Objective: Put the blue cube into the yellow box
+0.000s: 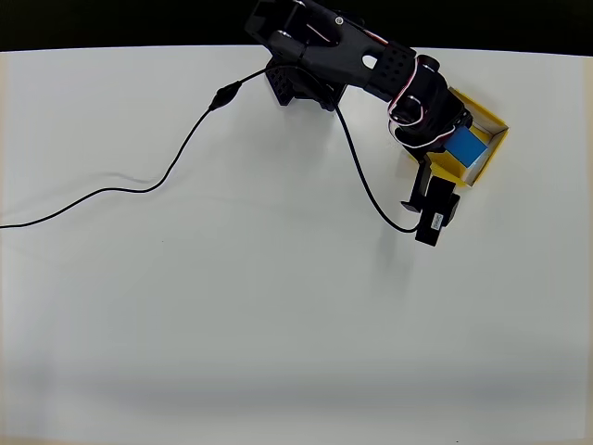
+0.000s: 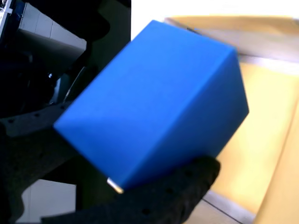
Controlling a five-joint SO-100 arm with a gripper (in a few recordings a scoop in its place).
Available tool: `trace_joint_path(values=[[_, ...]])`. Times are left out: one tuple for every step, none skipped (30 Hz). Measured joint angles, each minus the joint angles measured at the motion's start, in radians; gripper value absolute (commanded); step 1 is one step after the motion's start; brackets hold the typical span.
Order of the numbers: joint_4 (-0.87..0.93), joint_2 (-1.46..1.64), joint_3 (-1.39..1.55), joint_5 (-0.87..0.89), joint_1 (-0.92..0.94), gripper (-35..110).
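The blue cube [image 1: 466, 148] sits tilted between the fingers of my gripper [image 1: 458, 141], over the inside of the yellow box [image 1: 494, 119] at the right of the table in the overhead view. In the wrist view the blue cube [image 2: 159, 98] is very close and large, one black finger [image 2: 177, 196] pressing along its lower edge and the other dark finger against its upper-left side. Behind it lies the yellow box [image 2: 261, 140] floor with a pale wall. Whether the cube touches the floor is hidden. The gripper is shut on the cube.
The arm's black base [image 1: 301, 51] stands at the table's back edge. A thin black cable [image 1: 139, 188] runs from it across the white table [image 1: 278, 315] to the left edge. The black wrist camera [image 1: 435, 215] hangs just left of the box's front corner.
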Motion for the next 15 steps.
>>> trace_joint_path(values=[[-0.009,-0.009,0.0,0.005,-0.006,14],[-0.015,-0.017,0.0,0.012,-0.011,15],[-0.028,-0.029,0.0,0.018,-0.014,15],[-0.038,-0.037,0.0,0.02,-0.014,15],[-0.054,-0.048,0.0,0.02,-0.014,16],[-0.071,-0.055,0.0,0.023,-0.014,16],[-0.086,-0.064,0.0,0.029,-0.014,17],[-0.097,-0.069,0.0,0.035,-0.014,18],[-0.109,-0.075,0.0,0.041,-0.014,19],[-0.118,-0.083,0.0,0.051,-0.014,20],[-0.127,-0.087,0.0,0.061,-0.014,21],[-0.137,-0.089,0.0,0.067,-0.014,22],[-0.147,-0.089,0.0,0.075,-0.017,22],[-0.155,-0.091,0.0,0.083,-0.023,23],[-0.164,-0.091,0.002,0.087,-0.026,24]])
